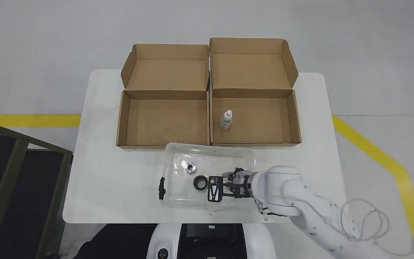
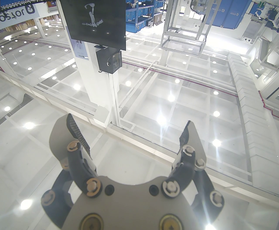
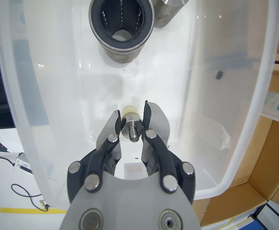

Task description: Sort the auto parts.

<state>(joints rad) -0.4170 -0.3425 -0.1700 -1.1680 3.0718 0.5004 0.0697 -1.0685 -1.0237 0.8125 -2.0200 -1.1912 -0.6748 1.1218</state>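
Note:
My right gripper (image 3: 131,115) (image 1: 213,190) is inside the clear plastic bin (image 1: 246,153), shut on a small metal threaded part with a cream tip (image 3: 130,122). A black-lined metal cylinder bushing (image 3: 121,30) (image 1: 200,184) lies just beyond it in the bin, with another metal part (image 3: 165,10) (image 1: 189,168) beside it. A small white bottle-shaped part (image 1: 226,119) stands in the right cardboard box (image 1: 294,126). The left cardboard box (image 1: 123,123) holds nothing. My left gripper (image 2: 130,128) is open, pointing up at the ceiling.
The two open boxes sit side by side at the back of the white table (image 1: 103,162), lids folded back. A black handle piece (image 1: 161,188) sits at the bin's left end. Yellow floor tape (image 1: 39,120) runs on both sides of the table.

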